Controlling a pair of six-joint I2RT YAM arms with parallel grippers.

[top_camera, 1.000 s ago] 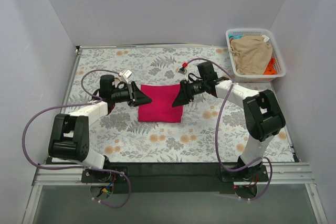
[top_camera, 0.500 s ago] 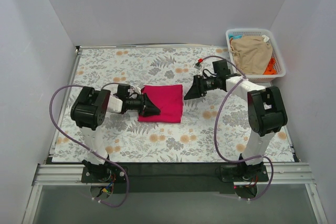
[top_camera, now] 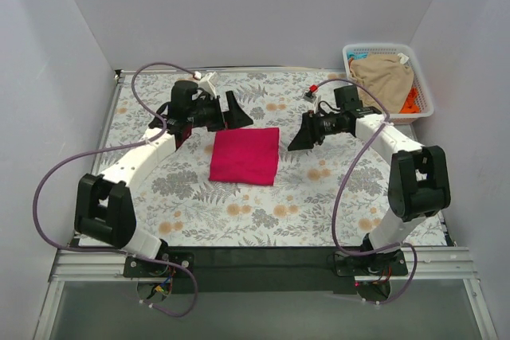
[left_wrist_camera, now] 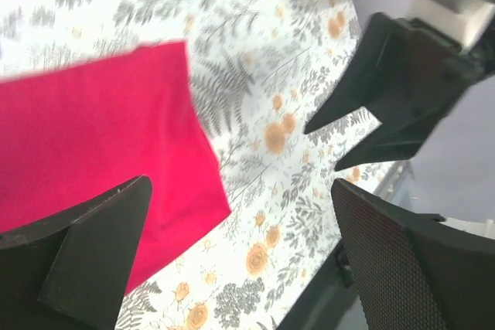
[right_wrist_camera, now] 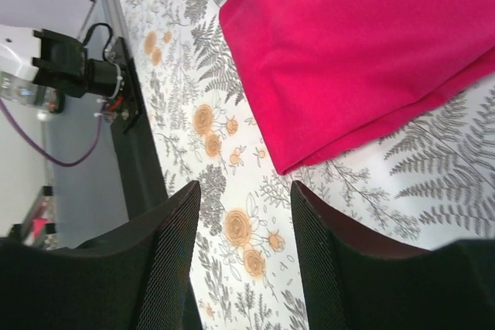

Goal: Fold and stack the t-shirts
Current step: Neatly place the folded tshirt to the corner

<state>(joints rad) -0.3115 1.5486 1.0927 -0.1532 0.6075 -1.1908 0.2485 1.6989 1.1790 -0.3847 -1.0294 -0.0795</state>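
Folded crimson t-shirt (top_camera: 245, 155) mid-table. Left gripper (top_camera: 237, 113) at its 11 o'clock, right gripper (top_camera: 299, 139) at 3; both jaws spread, empty. Basket (top_camera: 374, 47) with tan t-shirt (top_camera: 382, 81) at 2.

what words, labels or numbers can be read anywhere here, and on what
No text can be read in any view.
Shirt: plain pink, no print showing.
White tag on the basket rim: too small to tell if it bears any writing.
Tablecloth: flowers and ferns only, no words.
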